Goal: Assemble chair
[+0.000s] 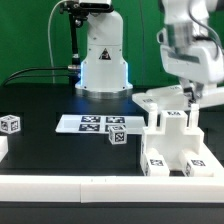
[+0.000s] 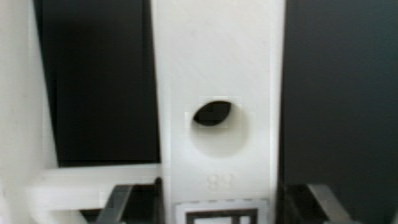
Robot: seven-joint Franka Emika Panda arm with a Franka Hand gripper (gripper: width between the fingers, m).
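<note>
No words, brand names or numbers can be read. A small triangular warning sign [image 1: 103,56] stands on the far white robot base [image 1: 103,78]. Square black-and-white tags mark the marker board [image 1: 72,122], the cube [image 1: 10,124] at the exterior view's left and the chair [image 1: 172,150] at its right.

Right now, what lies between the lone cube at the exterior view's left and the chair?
The exterior view shows the marker board and another small tagged block lying there.
</note>
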